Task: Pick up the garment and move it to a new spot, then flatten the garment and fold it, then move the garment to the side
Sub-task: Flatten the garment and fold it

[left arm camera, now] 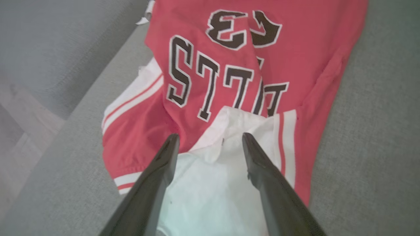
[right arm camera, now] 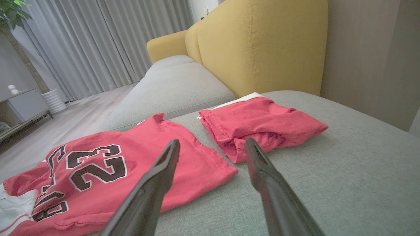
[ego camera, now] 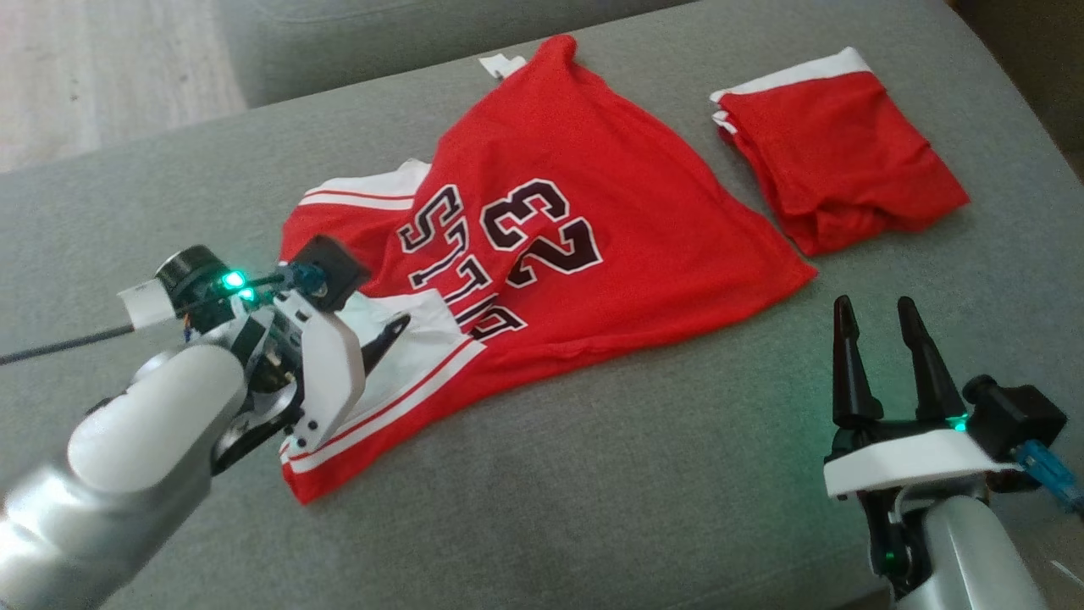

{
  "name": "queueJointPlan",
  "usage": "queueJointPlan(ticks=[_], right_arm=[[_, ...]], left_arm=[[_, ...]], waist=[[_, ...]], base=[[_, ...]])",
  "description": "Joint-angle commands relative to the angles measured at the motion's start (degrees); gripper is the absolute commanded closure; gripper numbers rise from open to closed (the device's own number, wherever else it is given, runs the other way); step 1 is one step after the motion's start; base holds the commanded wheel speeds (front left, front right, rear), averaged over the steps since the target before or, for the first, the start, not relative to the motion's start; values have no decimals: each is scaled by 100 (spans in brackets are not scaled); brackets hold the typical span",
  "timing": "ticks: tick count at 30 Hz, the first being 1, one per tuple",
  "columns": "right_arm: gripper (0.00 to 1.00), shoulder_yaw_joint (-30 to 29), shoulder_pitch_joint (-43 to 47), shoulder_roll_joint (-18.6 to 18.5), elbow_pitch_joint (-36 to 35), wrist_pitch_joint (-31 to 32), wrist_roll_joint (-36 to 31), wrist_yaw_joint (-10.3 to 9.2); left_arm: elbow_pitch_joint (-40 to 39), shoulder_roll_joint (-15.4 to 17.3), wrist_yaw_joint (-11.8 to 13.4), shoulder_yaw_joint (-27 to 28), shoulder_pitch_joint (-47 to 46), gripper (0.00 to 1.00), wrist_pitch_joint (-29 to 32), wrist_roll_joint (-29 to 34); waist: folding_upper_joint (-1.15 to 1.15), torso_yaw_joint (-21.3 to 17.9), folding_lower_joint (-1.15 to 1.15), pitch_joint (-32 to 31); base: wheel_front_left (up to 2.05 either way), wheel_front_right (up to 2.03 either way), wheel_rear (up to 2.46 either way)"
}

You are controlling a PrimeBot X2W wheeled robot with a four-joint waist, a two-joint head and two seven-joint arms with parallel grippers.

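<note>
**Grey woven sofa seat [ego camera: 593, 474] with two red garments.** Bare cushion lies all round the right gripper [ego camera: 874, 303]. Its two dark fingers stand wide apart and hold nothing. The nearest cloth edge is just ahead of it and to its left: a hem corner of the red basketball jersey with black "23" and white-striped trim [ego camera: 584, 254]. The folded red fabric bundle with a white band [ego camera: 838, 161] lies farther ahead of this gripper. A strip of bare seat separates the bundle from the jersey.

The left gripper [left arm camera: 210, 137] hovers over the jersey's white-lined end, jaws spread wide and empty. Whether its fingertips touch the cloth cannot be told. In the left wrist view the seat's edge runs to the left of these fingers, with pale wooden floor [left arm camera: 19, 131] beyond it. Open cushion lies to their right.

The head view gives the jersey's whole rumpled outline, while the left wrist view gives its lining close up. The right wrist view, looking low along the seat, brings in three more things:
- a mustard-yellow upholstered backrest [right arm camera: 262, 46] beyond the bundle
- grey pleated curtains [right arm camera: 98, 42]
- a second grey seat cushion [right arm camera: 177, 85] past a seam

Count: two garments, two grippers, two fingers each.
</note>
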Motion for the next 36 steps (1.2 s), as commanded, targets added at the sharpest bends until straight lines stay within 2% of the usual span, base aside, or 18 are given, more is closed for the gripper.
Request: queueJointPlan(ticks=[1,5,9,15,21,22,24,29,36], right_arm=[[0,138,-225,-28,-151,-63,41,-5],[0,129,-256,-28,-150,-63,86,-5],[0,135,-276,-28,-136,-63,116,-5],[0,160,-304,-28,-127,-63,145,-5],[0,181,-327,-28,-104,-63,182,-5],[0,187,-332,-28,-101,-63,187,-5],[0,190,-338,-28,-95,-63,195,-5],[0,161,-322,-28,-71,-63,189,-5],[0,141,-258,-28,-54,-63,85,-5]], left_arm=[[-171,275,11,102,-381,0,45,-124],[-131,526,11,-436,-716,0,79,-498],[20,605,11,-825,-932,0,10,-699],[203,591,10,-1140,-1131,0,-125,-865],[239,592,10,-1276,-1195,0,-3,-905],[244,594,10,-1285,-1187,12,43,-915],[231,603,10,-1295,-1166,100,73,-930],[306,604,10,-1303,-1144,100,-150,-913],[730,509,10,-1267,-1392,100,-1146,-755]], waist=[[0,-67,-1,36],[0,-166,-1,85],[0,-237,-1,127],[0,-320,-1,183],[0,-380,-1,234],[0,-390,-1,237],[0,-405,-1,237],[0,-381,-1,168],[0,-160,-1,-93]], base=[[0,0,0],[0,0,0],[0,0,0],[0,0,0],[0,0,0],[0,0,0],[0,0,0],[0,0,0],[0,0,0]])
